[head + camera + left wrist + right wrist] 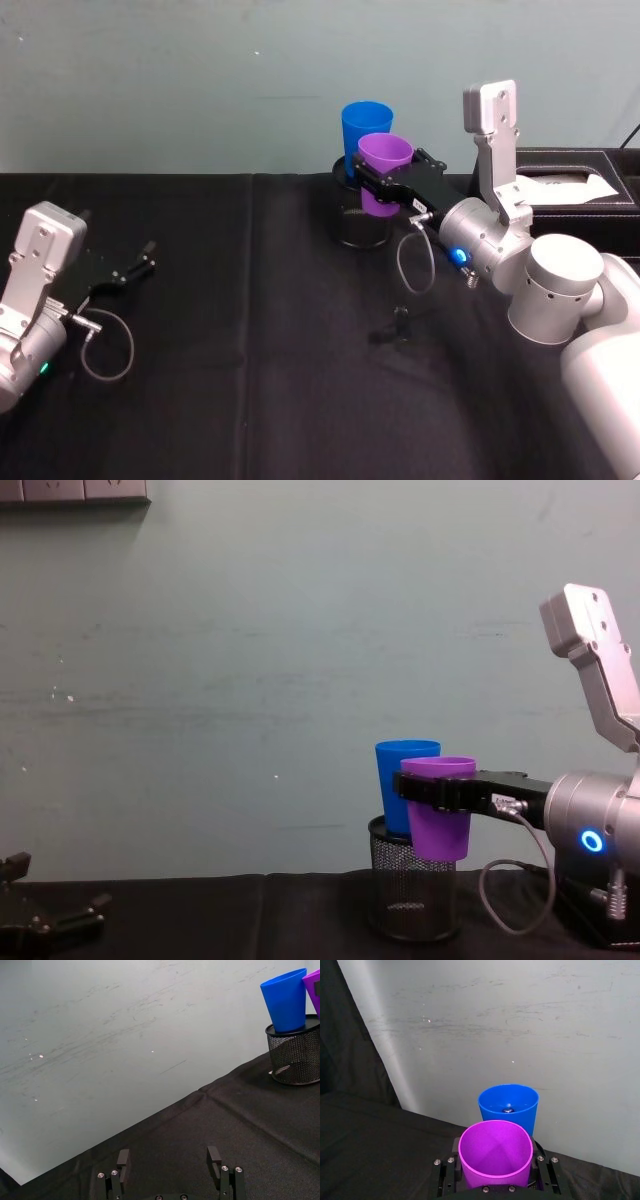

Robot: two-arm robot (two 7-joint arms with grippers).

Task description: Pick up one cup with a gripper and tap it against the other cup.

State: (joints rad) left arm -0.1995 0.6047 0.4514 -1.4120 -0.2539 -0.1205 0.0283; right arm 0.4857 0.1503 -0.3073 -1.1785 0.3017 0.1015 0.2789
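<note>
My right gripper (pixel 386 190) is shut on the purple cup (pixel 385 158), holding it upright in the air by its side wall. The blue cup (pixel 364 124) stands just behind it on a black wire-mesh holder (pixel 358 226). In the chest view the purple cup (pixel 440 826) overlaps the blue cup (pixel 402 778) above the holder (pixel 410 900); I cannot tell whether they touch. From the right wrist, the purple cup (pixel 495 1152) sits between the fingers (pixel 446 1175), with the blue cup (pixel 509 1107) right beyond its rim. My left gripper (pixel 135 268) rests open at the far left of the table.
A black cloth (pixel 250 380) covers the table. A dark tissue box (pixel 570 185) stands at the back right behind my right arm. A small black clamp-like object (pixel 400 322) lies on the cloth in front of the holder. A pale wall rises behind.
</note>
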